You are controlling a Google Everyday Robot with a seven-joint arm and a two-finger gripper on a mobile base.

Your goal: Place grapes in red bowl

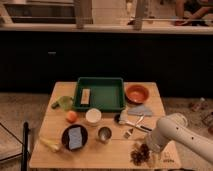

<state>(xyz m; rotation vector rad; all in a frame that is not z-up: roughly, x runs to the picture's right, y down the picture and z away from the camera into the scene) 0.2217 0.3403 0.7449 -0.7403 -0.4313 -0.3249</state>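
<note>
Surface (pixel 50 154): pale wood, rectangular, carrying everything.
Green tray (pixel 100 80): smooth rectangular basin, sitting far-centre.
Arm (pixel 175 131): white, rounded, reaching in from the right.
Red bowl (pixel 137 96): round, orange-red, darker inside, sitting just right of the tray.
Grapes (pixel 138 155): dark knobbly cluster, lying at the near edge, well apart from the bowl.
Pincer (pixel 149 149): hanging just beside the grapes, on their right; spread or pressed together, cannot tell.
</note>
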